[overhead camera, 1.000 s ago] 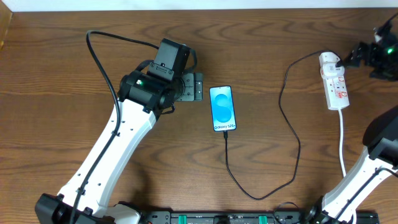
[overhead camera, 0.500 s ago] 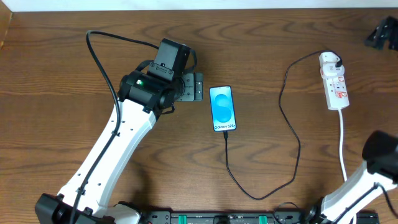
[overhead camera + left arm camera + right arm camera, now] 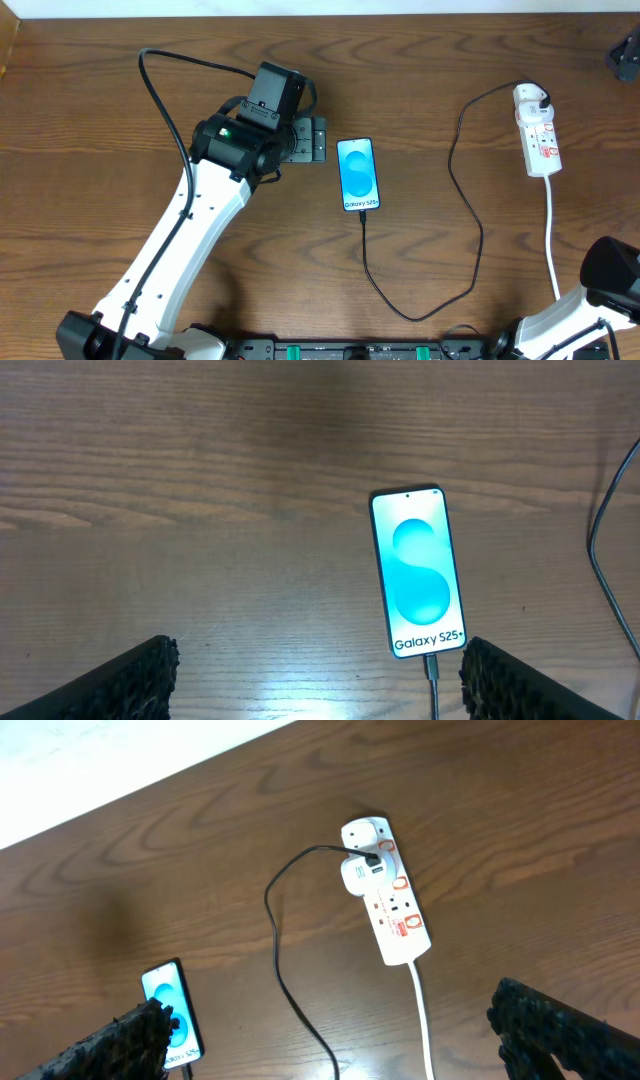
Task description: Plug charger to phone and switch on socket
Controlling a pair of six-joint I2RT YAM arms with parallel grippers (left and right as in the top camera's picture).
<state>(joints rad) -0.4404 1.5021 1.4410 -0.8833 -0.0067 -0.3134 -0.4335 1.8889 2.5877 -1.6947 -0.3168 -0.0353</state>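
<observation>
The phone (image 3: 359, 175) lies face up mid-table, blue screen lit; it also shows in the left wrist view (image 3: 417, 572) and the right wrist view (image 3: 171, 1017). The charger's black cable (image 3: 455, 180) runs from the phone's bottom edge, where its plug tip (image 3: 431, 664) sits in the port, round to the white adapter (image 3: 361, 873) plugged into the socket (image 3: 537, 130), a white power strip at the right. My left gripper (image 3: 318, 685) is open and empty, just left of the phone. My right gripper (image 3: 335, 1045) is open and empty, high above the table, off the overhead view's right edge.
The socket's white cord (image 3: 551, 230) runs toward the front edge. The left arm (image 3: 190, 230) crosses the left half of the table. A white wall borders the table's far edge (image 3: 120, 770).
The right arm has lifted away from the socket and moved to the upper right, almost out of the overhead view. The left arm, phone and cable have not moved.
</observation>
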